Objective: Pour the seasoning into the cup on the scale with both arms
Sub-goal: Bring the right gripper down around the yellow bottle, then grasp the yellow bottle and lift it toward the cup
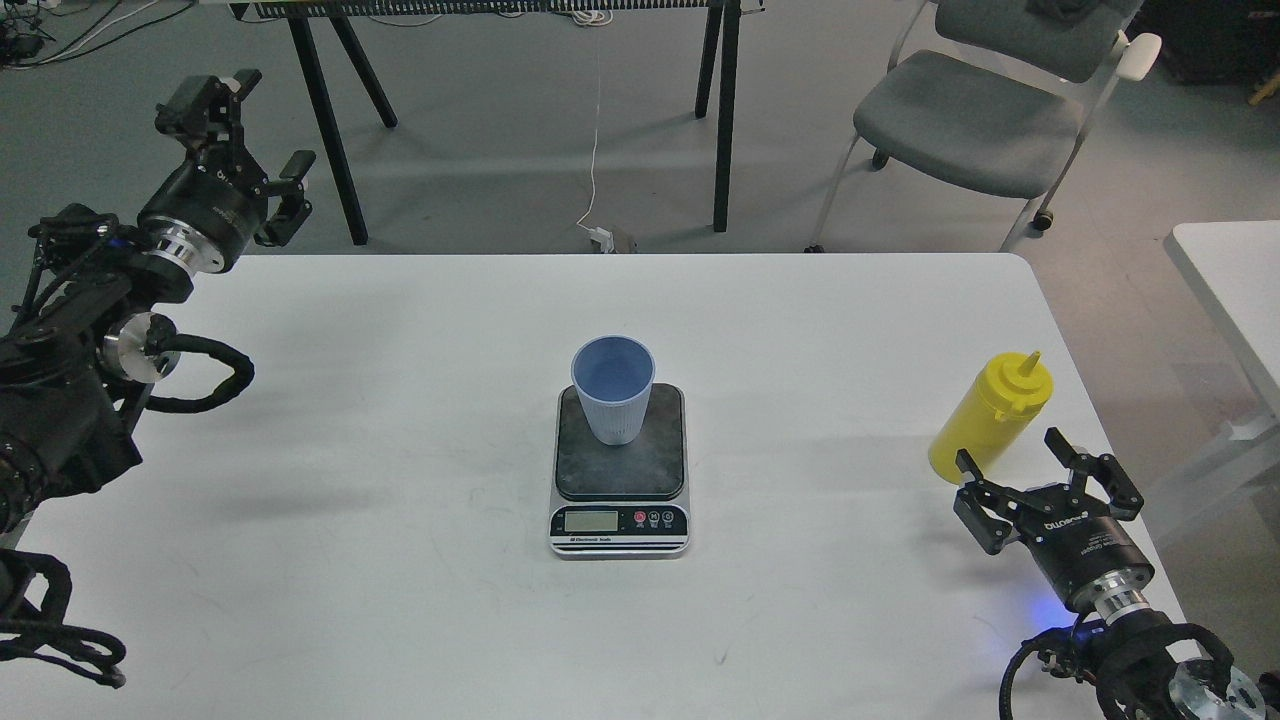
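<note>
The light-blue ribbed cup (613,390) stands upright on the dark plate of the scale (620,475) at the middle of the white table (400,560). The yellow seasoning bottle (990,418) stands upright at the table's right side, cap and nozzle on. My right gripper (1045,478) is open and empty, just in front of the bottle's base, its fingers apart from the bottle. My left gripper (245,140) is open and empty, raised beyond the table's far left corner, far from the cup.
A grey chair (985,110) stands behind the table at the right. Black trestle legs (722,110) and a hanging white cable (596,130) are on the floor behind. A second white table's corner (1235,290) is at the far right.
</note>
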Robot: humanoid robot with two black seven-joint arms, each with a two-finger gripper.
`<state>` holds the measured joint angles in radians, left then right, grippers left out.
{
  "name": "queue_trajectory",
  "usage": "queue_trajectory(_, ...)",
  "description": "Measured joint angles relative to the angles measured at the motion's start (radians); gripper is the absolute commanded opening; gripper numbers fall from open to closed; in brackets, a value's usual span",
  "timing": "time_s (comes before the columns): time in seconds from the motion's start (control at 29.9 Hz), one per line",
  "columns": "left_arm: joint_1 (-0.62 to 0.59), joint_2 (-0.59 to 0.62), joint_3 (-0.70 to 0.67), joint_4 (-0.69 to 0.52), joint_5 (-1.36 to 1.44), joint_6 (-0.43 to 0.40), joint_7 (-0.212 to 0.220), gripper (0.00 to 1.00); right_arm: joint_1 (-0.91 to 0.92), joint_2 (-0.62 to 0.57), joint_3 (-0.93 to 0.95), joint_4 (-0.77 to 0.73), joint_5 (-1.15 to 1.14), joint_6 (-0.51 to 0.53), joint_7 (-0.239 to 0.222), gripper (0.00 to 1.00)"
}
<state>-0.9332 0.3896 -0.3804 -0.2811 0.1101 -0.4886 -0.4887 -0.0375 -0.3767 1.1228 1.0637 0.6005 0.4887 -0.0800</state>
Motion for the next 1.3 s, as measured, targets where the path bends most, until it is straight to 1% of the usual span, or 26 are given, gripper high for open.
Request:
queue_trajectory(0.33, 0.0, 0.002, 0.0, 0.0, 0.003, 0.0, 0.0, 0.95, 0.089, 0.013, 0.001, -0.025, -0.023, 0.0, 0.007, 0.98)
queue_trajectory(0.43, 0.001, 0.002, 0.0, 0.0, 0.003, 0.0, 0.0, 0.95, 0.1, 0.029, 0.001, -0.035, -0.029, 0.0, 0.009, 0.88)
queue_trajectory(0.53, 0.001, 0.002, 0.0, 0.0, 0.005, 0.0, 0.0, 0.95, 0.107, 0.04, 0.001, -0.046, -0.04, 0.0, 0.011, 0.83)
queue_trajectory(0.67, 0.002, 0.002, 0.0, 0.0, 0.005, 0.0, 0.0, 0.95, 0.114, 0.066, 0.007, -0.055, -0.08, 0.0, 0.017, 0.83)
queue_trajectory(0.8, 0.002, 0.002, 0.0, 0.0, 0.006, 0.0, 0.0, 0.95, 0.114, 0.078, 0.014, -0.056, -0.116, 0.0, 0.041, 0.86)
queue_trajectory(0.9, 0.002, 0.009, 0.0, 0.0, 0.006, 0.0, 0.0, 0.95, 0.113, 0.078, 0.018, -0.056, -0.122, 0.0, 0.056, 0.85)
queue_trajectory(0.93, 0.002, 0.011, 0.0, 0.0, 0.006, 0.0, 0.0, 0.95, 0.111, 0.076, 0.018, -0.056, -0.123, 0.0, 0.058, 0.81)
queue_trajectory(0.97, 0.002, 0.012, 0.0, 0.0, 0.007, 0.0, 0.0, 0.95, 0.11, 0.075, 0.019, -0.056, -0.124, 0.0, 0.059, 0.67)
queue_trajectory(1.0, 0.002, 0.012, 0.0, 0.0, 0.007, 0.0, 0.0, 0.95, 0.109, 0.073, 0.019, -0.056, -0.124, 0.0, 0.06, 0.63)
queue_trajectory(1.07, 0.003, 0.012, 0.001, 0.0, 0.006, 0.0, 0.0, 0.95, 0.108, 0.071, 0.02, -0.056, -0.127, 0.0, 0.061, 0.63)
queue_trajectory(1.1, 0.003, 0.012, 0.001, 0.0, 0.007, 0.0, 0.0, 0.95, 0.108, 0.071, 0.02, -0.055, -0.127, 0.0, 0.061, 0.59)
queue_trajectory(1.14, 0.003, 0.012, 0.001, 0.0, 0.007, 0.0, 0.0, 0.95, 0.107, 0.071, 0.02, -0.055, -0.128, 0.0, 0.062, 0.53)
queue_trajectory(1.2, 0.003, 0.012, 0.001, -0.001, 0.007, 0.0, 0.0, 0.95, 0.106, 0.072, 0.02, -0.055, -0.129, 0.0, 0.062, 0.35)
queue_trajectory(1.24, 0.004, 0.012, 0.001, -0.001, 0.006, 0.0, 0.0, 0.95, 0.105, 0.075, 0.02, -0.054, -0.129, 0.0, 0.062, 0.28)
queue_trajectory(1.3, 0.007, 0.012, 0.002, -0.001, 0.007, 0.0, 0.0, 0.95, 0.104, 0.077, 0.022, -0.054, -0.13, 0.0, 0.064, 0.28)
